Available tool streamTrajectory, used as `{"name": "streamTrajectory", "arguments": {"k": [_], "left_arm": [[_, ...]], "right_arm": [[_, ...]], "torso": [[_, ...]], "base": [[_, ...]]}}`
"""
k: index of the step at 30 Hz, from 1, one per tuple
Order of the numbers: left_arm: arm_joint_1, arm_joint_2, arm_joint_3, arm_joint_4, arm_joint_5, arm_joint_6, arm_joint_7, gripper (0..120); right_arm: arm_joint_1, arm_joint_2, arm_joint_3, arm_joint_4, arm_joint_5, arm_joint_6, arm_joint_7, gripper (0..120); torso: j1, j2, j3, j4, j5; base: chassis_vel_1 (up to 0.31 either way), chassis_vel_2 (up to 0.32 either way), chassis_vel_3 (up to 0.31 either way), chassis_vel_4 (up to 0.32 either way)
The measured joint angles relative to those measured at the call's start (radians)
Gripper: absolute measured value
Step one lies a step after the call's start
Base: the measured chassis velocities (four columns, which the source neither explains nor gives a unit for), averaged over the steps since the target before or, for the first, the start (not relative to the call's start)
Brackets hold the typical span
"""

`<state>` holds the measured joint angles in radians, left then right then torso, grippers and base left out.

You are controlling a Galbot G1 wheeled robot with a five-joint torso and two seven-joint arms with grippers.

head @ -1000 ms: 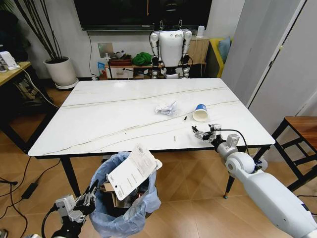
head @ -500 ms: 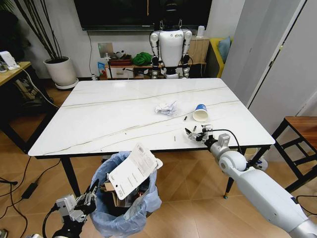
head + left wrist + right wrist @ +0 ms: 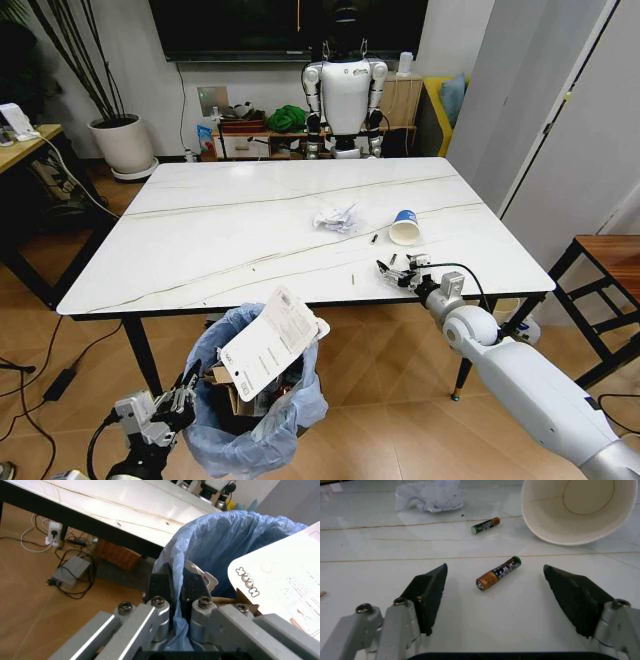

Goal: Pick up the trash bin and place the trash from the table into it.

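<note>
The left gripper [image 3: 183, 393] pinches the trash bin [image 3: 252, 415] liner below the bench [image 3: 200, 240] edge, while the right gripper [image 3: 495, 592], jaws spread, straddles a battery [image 3: 498, 573] near the paper cup [image 3: 405, 227]; an off-centre close could roll it away

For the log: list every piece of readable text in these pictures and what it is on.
White printed sheet sticking out of the trash bin: large outlined letters, too unclear to read for certain; its fine print is too small.
Two batteries on the table: label print blurred, unreadable.
</note>
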<state>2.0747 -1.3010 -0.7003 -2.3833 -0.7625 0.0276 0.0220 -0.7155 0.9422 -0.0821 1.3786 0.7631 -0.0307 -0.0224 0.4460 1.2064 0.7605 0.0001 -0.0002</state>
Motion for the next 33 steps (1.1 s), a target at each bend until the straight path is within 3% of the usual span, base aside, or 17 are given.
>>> {"name": "streamTrajectory", "arguments": {"k": [13,18,28,33], "left_arm": [[-0.019,0.010,0.006,0.009,-0.009,0.004,-0.004,0],[-0.029,0.016,0.011,0.018,-0.014,0.005,-0.006,0],[-0.040,0.022,0.017,0.023,-0.020,0.008,-0.009,0],[-0.041,0.031,0.038,0.026,-0.020,0.008,-0.009,0]], "right_arm": [[-0.009,-0.024,-0.002,0.012,0.001,0.002,-0.004,29],[-0.006,-0.027,-0.009,0.014,0.004,0.001,-0.005,6],[0.009,-0.026,-0.019,0.012,0.021,-0.001,-0.004,0],[0.006,-0.074,0.021,0.087,0.075,-0.008,-0.004,0]], "torso": [[0.000,0.000,0.000,0.0000,0.0004],[0.000,0.000,0.000,0.0000,0.0003],[0.000,0.000,0.000,0.0001,0.0004],[0.000,0.000,0.000,0.0001,0.0003]], "base": [[0.000,0.000,0.000,0.000],[0.000,0.000,0.000,0.000],[0.000,0.000,0.000,0.000],[0.000,0.000,0.000,0.000]]}}
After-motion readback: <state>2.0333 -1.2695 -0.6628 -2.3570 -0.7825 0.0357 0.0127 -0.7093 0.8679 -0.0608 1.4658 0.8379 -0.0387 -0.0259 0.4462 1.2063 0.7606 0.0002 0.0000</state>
